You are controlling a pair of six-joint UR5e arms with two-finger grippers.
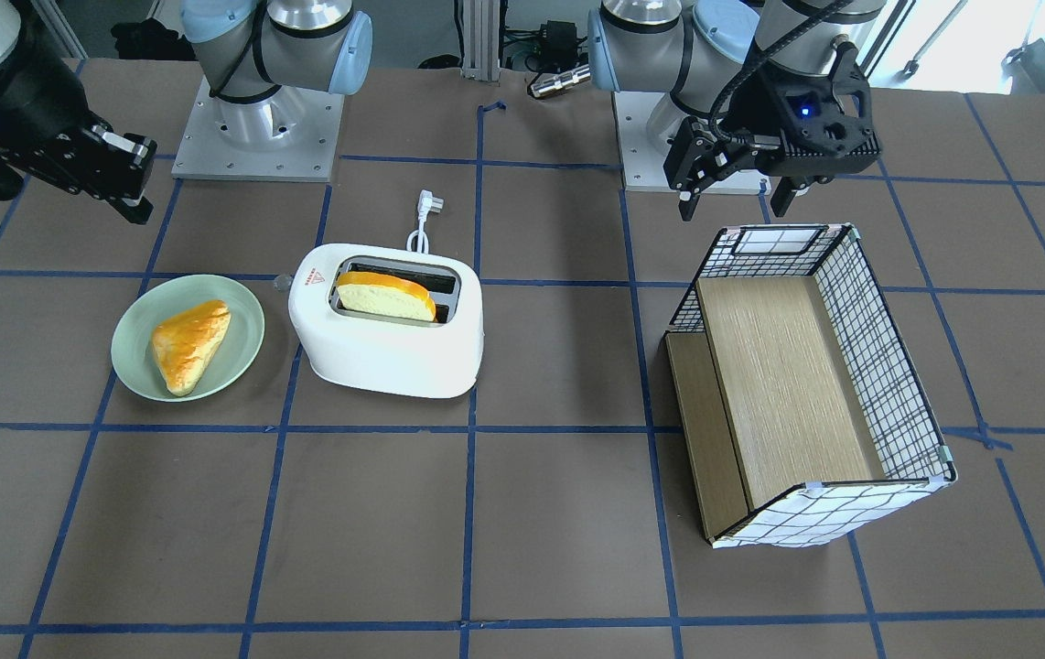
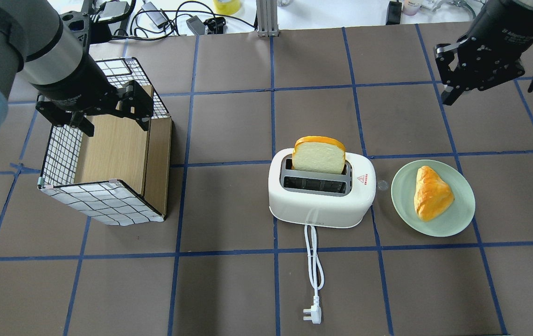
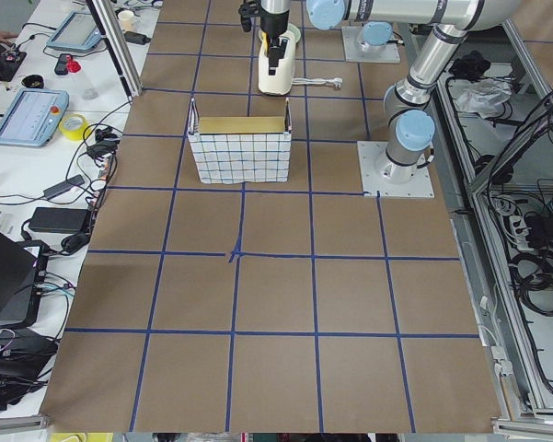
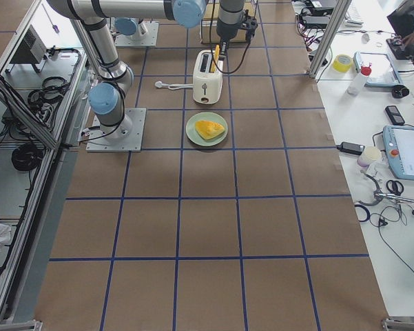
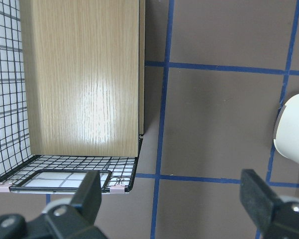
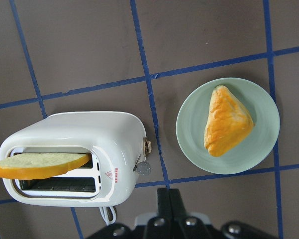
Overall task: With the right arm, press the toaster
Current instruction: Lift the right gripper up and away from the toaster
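Note:
The white toaster (image 1: 385, 352) stands mid-table with a bread slice (image 1: 385, 295) standing high in one slot. Its small lever knob (image 1: 282, 283) sticks out of the end that faces the plate. The toaster also shows in the overhead view (image 2: 318, 207) and the right wrist view (image 6: 74, 132), with the knob (image 6: 143, 169) there too. My right gripper (image 2: 448, 95) hangs above the table, beyond the plate and apart from the toaster. Its fingers (image 6: 170, 201) are shut and empty. My left gripper (image 2: 116, 125) is open and empty over the basket's far end.
A pale green plate (image 2: 458, 212) with a triangular pastry (image 2: 431, 193) lies next to the toaster's knob end. A checked wire basket (image 2: 61, 149) with a wooden board stands on the robot's left. The toaster's white cord and plug (image 2: 312, 313) trail toward the robot.

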